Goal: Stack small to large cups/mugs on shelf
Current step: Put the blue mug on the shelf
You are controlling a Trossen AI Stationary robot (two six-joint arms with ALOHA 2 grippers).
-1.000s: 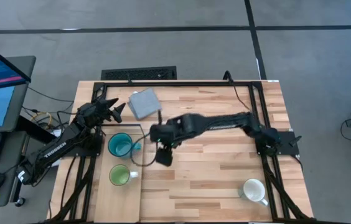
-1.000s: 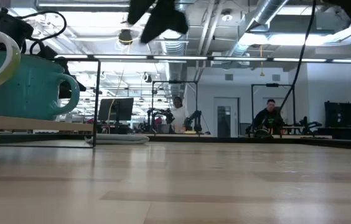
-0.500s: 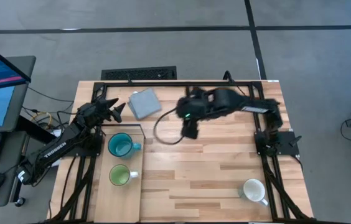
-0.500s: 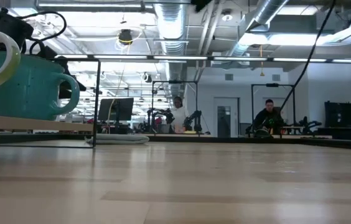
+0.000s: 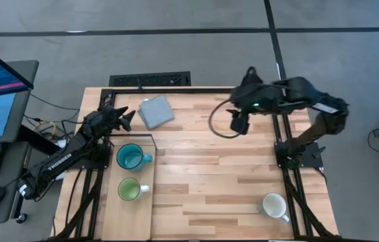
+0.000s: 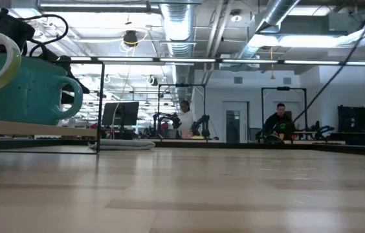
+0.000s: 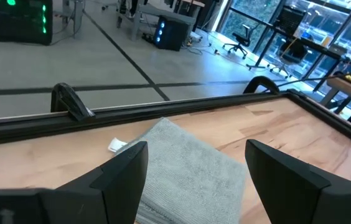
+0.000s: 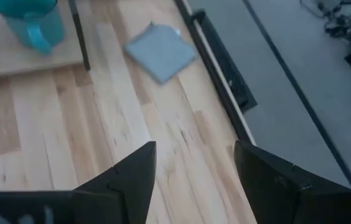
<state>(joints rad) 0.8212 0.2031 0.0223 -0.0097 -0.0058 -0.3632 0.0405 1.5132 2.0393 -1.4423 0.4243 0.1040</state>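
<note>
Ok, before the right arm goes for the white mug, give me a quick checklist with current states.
1. Right gripper empty, fingers open: ok, nothing between them in the right wrist view.
2. White mug upright and free on the table's near right: ok.
3. Teal mug and green mug already on the shelf, side by side, apart: ok.
4. Room on the shelf nearer than the green mug: ok, bare panel shows there.
5. Left gripper out of the way: ok, it hovers open by the grey pad, beyond the shelf's far end.
6. White mug's handle direction for the grasp: ok, it points right and toward the near edge.
</note>
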